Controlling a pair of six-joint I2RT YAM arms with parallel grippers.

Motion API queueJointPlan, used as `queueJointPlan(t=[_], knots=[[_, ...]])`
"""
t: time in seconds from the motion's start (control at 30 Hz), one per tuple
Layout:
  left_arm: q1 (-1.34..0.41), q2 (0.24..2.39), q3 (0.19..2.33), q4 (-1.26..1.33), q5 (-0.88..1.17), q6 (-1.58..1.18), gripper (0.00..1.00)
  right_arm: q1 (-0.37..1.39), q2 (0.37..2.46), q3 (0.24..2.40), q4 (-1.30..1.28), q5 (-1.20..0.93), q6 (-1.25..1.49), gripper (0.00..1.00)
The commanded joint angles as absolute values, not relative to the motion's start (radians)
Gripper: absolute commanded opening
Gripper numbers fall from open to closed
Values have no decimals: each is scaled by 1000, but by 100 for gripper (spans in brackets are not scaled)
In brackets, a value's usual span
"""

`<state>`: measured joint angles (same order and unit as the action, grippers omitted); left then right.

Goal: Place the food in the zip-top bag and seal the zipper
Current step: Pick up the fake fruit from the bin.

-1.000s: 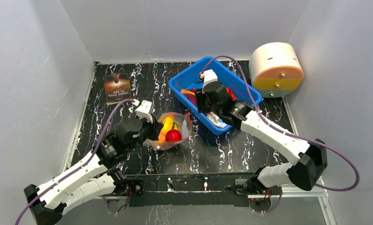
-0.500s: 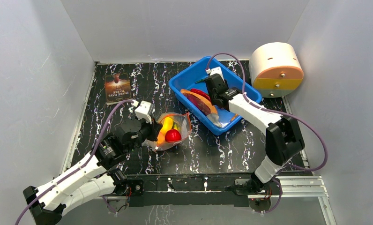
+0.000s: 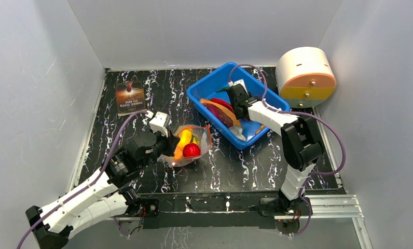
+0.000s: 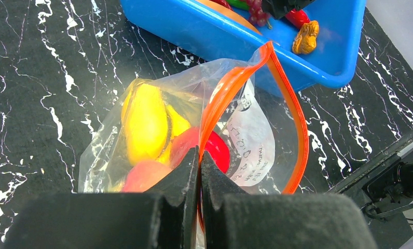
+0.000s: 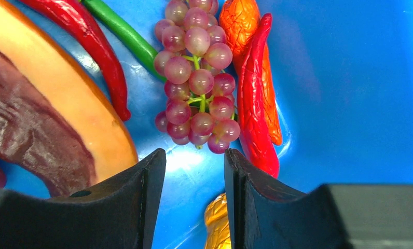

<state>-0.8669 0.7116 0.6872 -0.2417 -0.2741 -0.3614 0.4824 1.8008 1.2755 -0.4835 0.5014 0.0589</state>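
Left fingers [image 4: 178,207] pinch the zipper [image 4: 293,119] of the zip-top bag [image 4: 248,137], which lies on the worktop [image 4: 38,78] holding a banana [image 4: 145,122] and apple [image 4: 217,148]. Right fingers [image 5: 137,202] stand spread near the grapes [image 5: 196,85] in the blue tub [image 5: 349,78].

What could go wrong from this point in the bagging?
The right pincer hangs open just short of the grapes, with a red chili lying against them: closing could snag both or slip. The left pincer pinches only the zipper edge of the zip-top bag; a tug may free it and close the mouth.
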Motion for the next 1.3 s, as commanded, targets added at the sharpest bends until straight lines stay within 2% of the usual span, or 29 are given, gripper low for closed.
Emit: queueJointPlan(t=[0.0,0.73,1.17,1.27], knots=[[-868,707,684,-233,-282,-366,0,458,1807,1314,-396,513,35,44],[-867,753,696,-207,-267,-371,0,422,1888,1282,-331,478,14,57],[-867,743,695,-215,-265,-371,0,410,1938,1276,-319,437,13,58],[-867,738,693,-216,-266,-373,0,409,1937,1275,-317,427,9,54]])
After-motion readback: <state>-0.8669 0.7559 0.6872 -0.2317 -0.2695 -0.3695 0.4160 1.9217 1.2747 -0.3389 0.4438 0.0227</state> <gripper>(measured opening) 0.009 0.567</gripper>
